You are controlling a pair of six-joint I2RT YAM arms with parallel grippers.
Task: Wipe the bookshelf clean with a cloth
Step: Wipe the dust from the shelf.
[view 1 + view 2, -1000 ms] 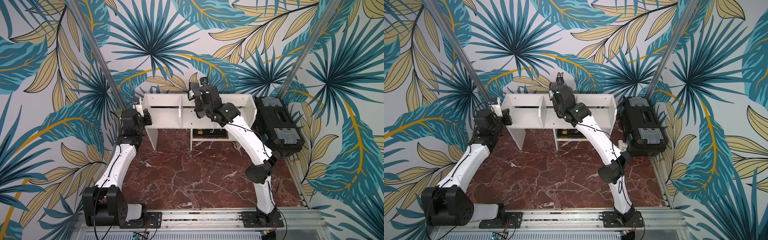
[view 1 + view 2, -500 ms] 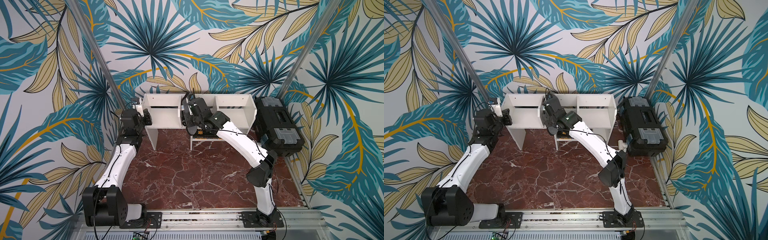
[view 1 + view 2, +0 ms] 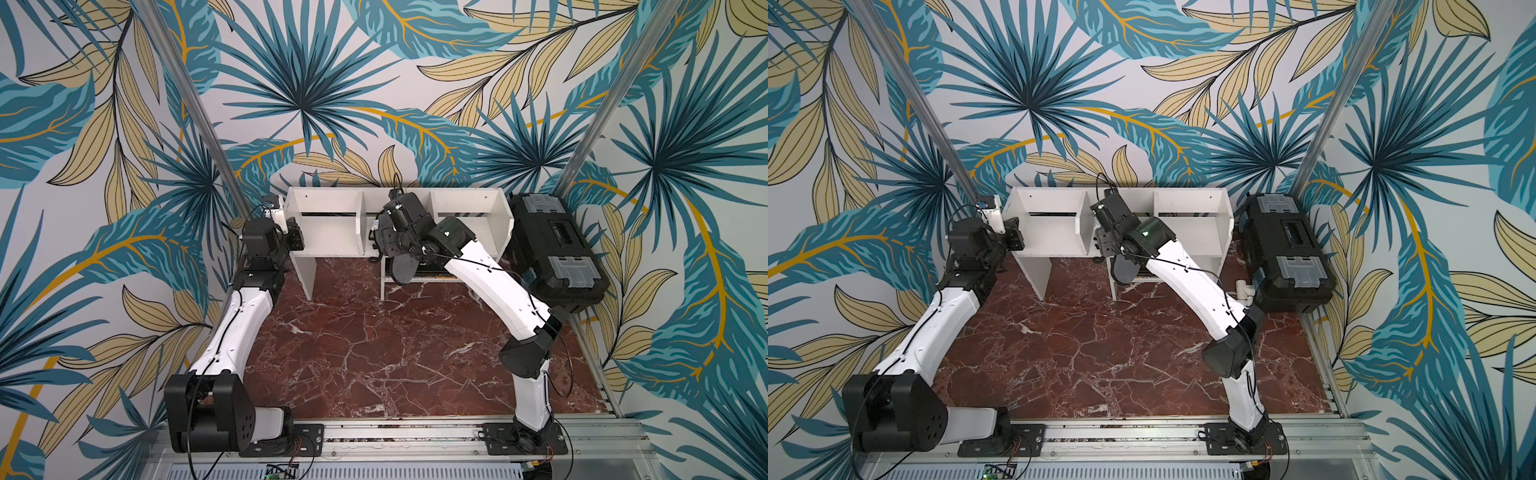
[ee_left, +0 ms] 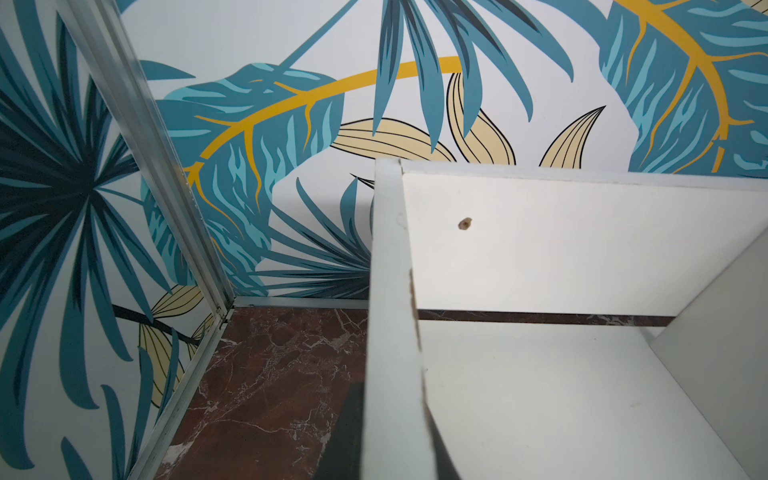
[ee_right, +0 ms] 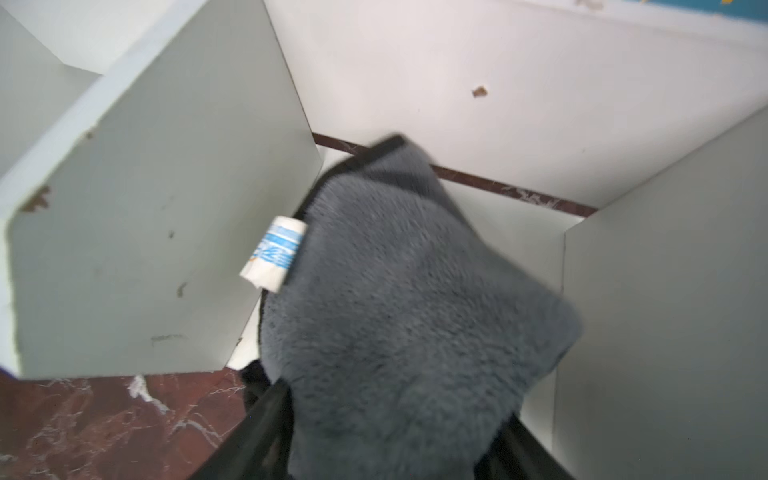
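R end effector swung fwd on low white board bookshelf, jaws seem spread now: soft dark-grey microfibre cloth loosening, reads as wipe over; L end effector pinches shelf side

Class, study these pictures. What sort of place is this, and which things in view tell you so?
Probably a robot test cell, not a real room: two robot arms bolted to a metal rail, leaf-printed wall panels, and a small marble-look floor with a bookshelf and a toolbox.
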